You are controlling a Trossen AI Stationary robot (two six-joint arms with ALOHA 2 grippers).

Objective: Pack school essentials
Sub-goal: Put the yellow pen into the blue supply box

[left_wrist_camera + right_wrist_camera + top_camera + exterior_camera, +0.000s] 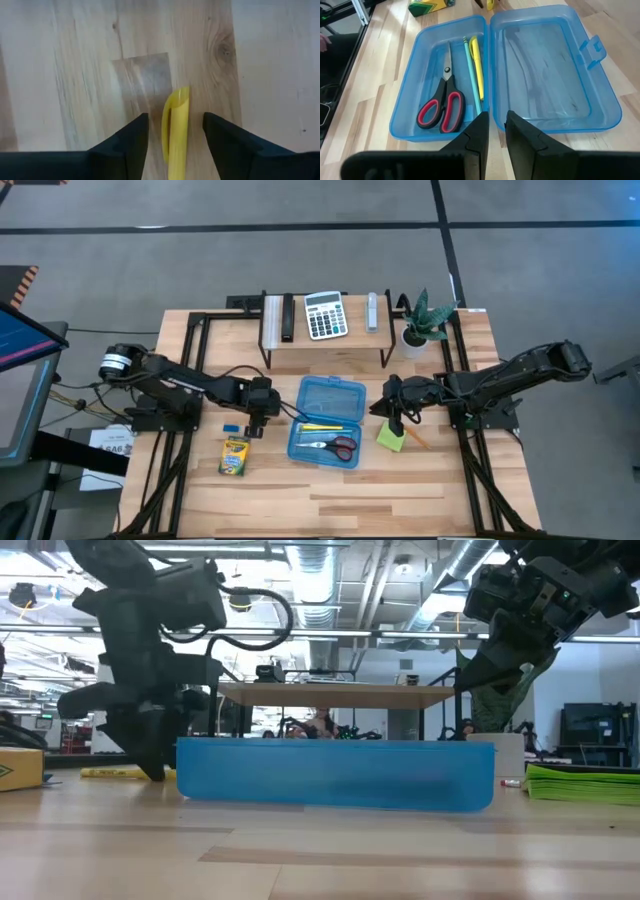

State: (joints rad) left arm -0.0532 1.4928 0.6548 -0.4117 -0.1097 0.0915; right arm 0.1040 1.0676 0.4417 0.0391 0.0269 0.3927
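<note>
An open blue pencil box [330,395] lies mid-table; its tray holds red-handled scissors [440,107], a yellow pen [476,65] and a teal pencil [469,75]. My left gripper [175,117] points down at the table left of the box, open, one finger on each side of a yellow marker [176,142] that lies flat on the wood, with a gap showing on both sides. A crayon box [234,455] and a blue eraser [231,427] lie near it. My right gripper [496,116] hovers right of the box, fingers slightly apart and empty, over a lime-green sticky-note pad [390,437] and an orange pencil [417,438].
At the far edge a raised wooden shelf [325,340] carries a calculator [325,315], and a potted plant [422,325] stands beside it. Black frame rails run along both table sides. Bare wood lies in front of the box toward the near edge.
</note>
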